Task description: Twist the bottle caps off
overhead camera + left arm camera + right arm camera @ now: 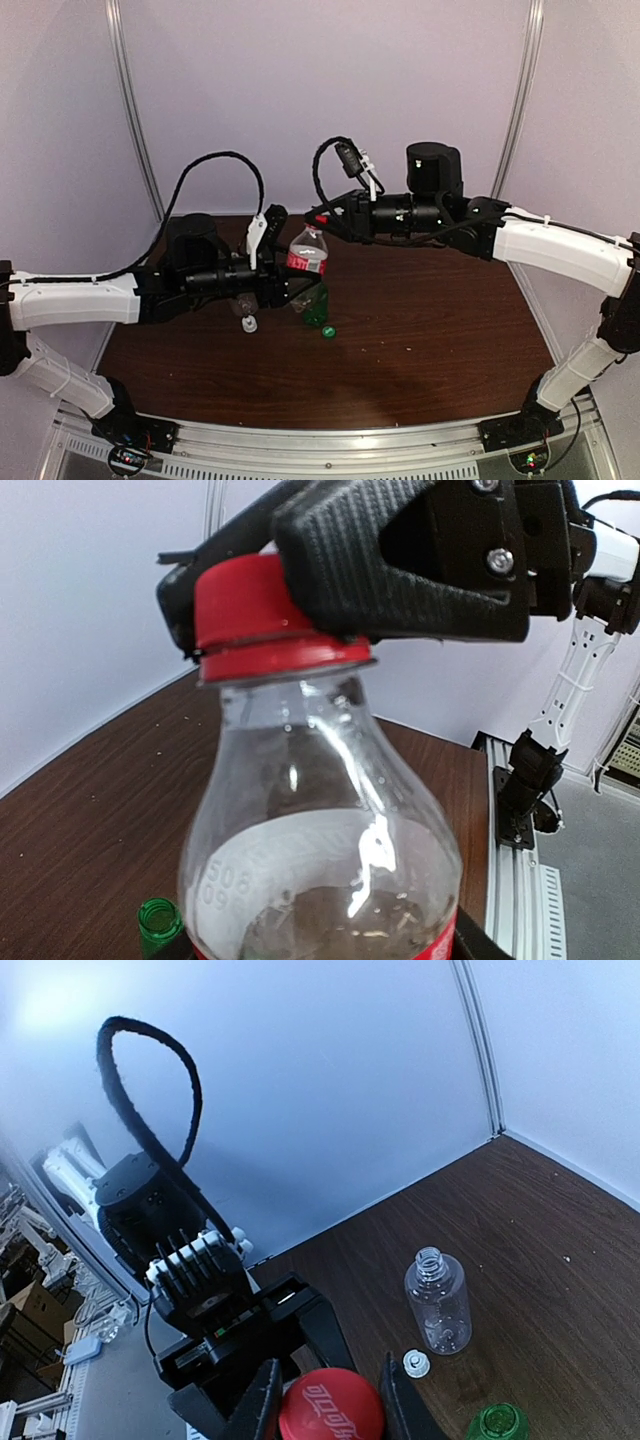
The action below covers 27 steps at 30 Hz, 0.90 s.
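A small clear bottle with a red label (308,255) is held up off the table, its lower body between the jaws of my left gripper (303,291), which is shut on it. In the left wrist view the bottle (320,820) fills the frame. Its red cap (262,615) is clamped between the black fingers (400,570) of my right gripper (322,219). From the right wrist the red cap (330,1412) sits squeezed between both fingers (262,1405). The clear unlabelled bottle (438,1300) stands uncapped beside its white cap (416,1363). The green bottle (318,305) is open-mouthed, and its green cap (328,331) lies on the table.
The dark wooden table (430,320) stretches to the right of the bottles. White walls with metal corner strips (135,110) close in the back and sides. A black cable (215,165) loops above the left arm. The aluminium rail (330,440) runs along the near edge.
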{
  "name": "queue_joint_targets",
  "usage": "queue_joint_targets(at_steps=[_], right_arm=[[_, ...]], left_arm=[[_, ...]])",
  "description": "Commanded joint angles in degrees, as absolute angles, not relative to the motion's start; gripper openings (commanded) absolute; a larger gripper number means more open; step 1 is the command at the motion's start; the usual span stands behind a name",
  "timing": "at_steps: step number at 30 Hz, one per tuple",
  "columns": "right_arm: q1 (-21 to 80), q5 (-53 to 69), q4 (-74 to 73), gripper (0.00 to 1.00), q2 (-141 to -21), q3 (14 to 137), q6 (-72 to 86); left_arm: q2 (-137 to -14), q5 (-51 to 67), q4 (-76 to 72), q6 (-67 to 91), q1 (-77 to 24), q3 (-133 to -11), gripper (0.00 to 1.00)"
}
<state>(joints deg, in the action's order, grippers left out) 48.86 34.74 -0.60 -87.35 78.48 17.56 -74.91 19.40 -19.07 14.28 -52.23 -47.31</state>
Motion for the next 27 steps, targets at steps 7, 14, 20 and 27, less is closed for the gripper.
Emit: queue_joint_targets(at_steps=[7, 14, 20, 27], right_arm=[[47.6, 66.0, -7.2, 0.02, -88.3, 81.4, -6.2], [46.1, 75.3, -7.5, 0.22, -89.8, 82.0, -5.5], [45.9, 66.0, -0.2, 0.48, -86.1, 79.2, 5.1], [46.0, 52.9, 0.6, 0.58, -82.8, 79.2, 14.5]], left_arm=[[-72.3, 48.0, -34.3, 15.5, -52.5, -44.0, 0.27], [-73.4, 54.9, -41.4, 19.4, -52.5, -42.4, 0.27], [-73.6, 51.6, -40.3, 19.0, -52.5, -42.2, 0.27], [-72.7, 41.9, -30.1, 13.5, -52.5, -43.8, 0.27]])
